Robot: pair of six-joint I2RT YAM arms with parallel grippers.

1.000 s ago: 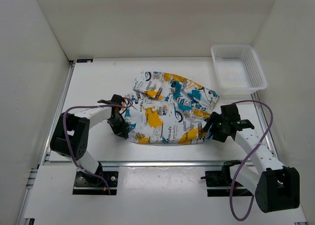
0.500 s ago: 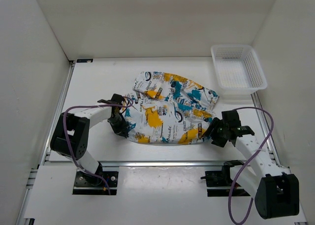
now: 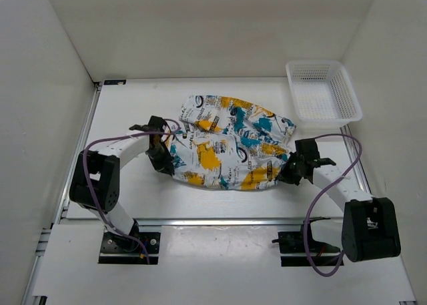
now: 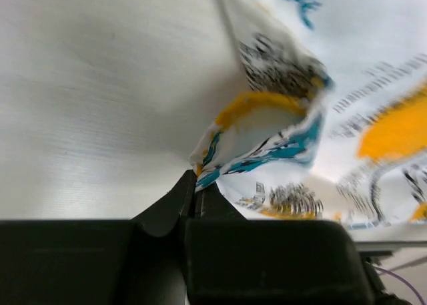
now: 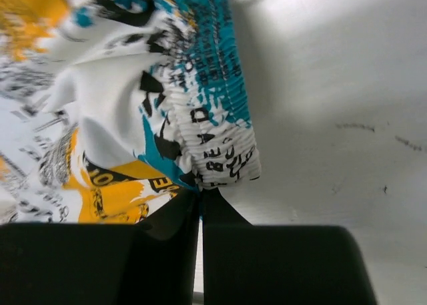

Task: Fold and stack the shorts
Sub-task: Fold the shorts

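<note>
The shorts (image 3: 230, 148), white fabric printed with yellow, teal and black patches, lie spread across the middle of the table. My left gripper (image 3: 167, 163) is shut on their near left corner; in the left wrist view the cloth (image 4: 267, 125) rises out of the pinched jaws of the left gripper (image 4: 195, 179). My right gripper (image 3: 285, 173) is shut on the ribbed waistband at the near right corner. In the right wrist view that waistband (image 5: 217, 141) bunches just above the closed tips of the right gripper (image 5: 199, 193).
A white plastic mesh basket (image 3: 322, 98) stands at the back right of the table. White walls close in the back and both sides. A metal rail (image 3: 220, 220) runs along the near table edge, in front of both arm bases.
The right gripper has moved in to the near right corner of the shorts and shut on the waistband. The left gripper has lifted its corner slightly away; the near hem has drawn tighter.
</note>
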